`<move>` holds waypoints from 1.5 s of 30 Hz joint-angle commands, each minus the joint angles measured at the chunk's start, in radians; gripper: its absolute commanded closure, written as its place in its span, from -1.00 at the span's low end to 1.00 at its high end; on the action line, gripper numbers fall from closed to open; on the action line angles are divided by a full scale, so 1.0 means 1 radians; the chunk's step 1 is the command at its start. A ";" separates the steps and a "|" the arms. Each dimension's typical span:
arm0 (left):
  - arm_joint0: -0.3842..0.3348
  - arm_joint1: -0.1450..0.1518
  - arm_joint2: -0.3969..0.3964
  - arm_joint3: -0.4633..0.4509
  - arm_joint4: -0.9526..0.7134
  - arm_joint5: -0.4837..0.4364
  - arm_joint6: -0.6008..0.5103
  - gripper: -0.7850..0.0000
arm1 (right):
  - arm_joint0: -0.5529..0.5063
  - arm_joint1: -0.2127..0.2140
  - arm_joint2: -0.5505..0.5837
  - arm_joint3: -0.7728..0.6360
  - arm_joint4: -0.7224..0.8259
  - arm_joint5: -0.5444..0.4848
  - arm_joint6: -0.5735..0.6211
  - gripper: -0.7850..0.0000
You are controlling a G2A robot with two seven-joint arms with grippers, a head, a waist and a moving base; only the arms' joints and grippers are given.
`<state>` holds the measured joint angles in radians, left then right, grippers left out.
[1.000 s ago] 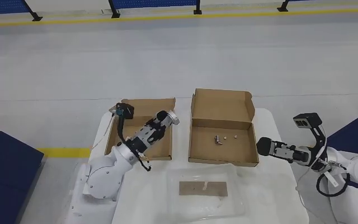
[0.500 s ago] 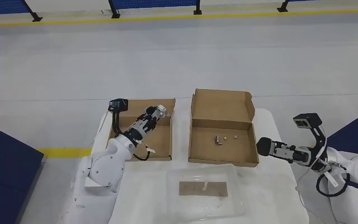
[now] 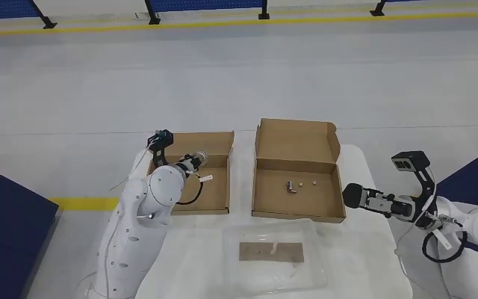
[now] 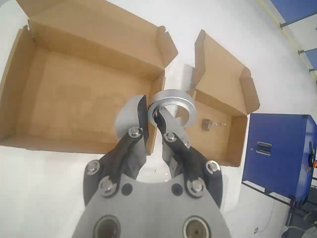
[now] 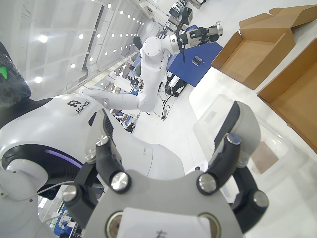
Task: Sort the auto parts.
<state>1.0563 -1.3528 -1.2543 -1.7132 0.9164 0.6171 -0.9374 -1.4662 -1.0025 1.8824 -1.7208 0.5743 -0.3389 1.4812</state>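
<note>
Swung left, my left claw (image 4: pixel 150 111) hangs over the left box (image 3: pixel 216 196) of two, pinching one ring (image 4: pixel 171 95); right claw (image 3: pixel 349 196) wide

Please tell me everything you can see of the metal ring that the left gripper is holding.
The ring is a wide, low band of silvery, brushed-looking metal with a large round hole, and it looks undamaged. The left gripper pinches its wall, with one finger outside and the other through the hole. Nothing else touches it. It hangs tilted in the air, and in the top view it sits over the left cardboard box.
</note>
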 commanded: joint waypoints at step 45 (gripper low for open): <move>-0.568 -0.171 0.377 1.106 0.002 0.029 -0.236 1.00 | 0.000 0.000 0.000 0.000 0.000 0.000 0.000 -1.00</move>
<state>0.4933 -1.5177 -0.8818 -0.6244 0.9255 0.6462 -1.1739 -1.4662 -1.0025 1.8824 -1.7208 0.5743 -0.3389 1.4812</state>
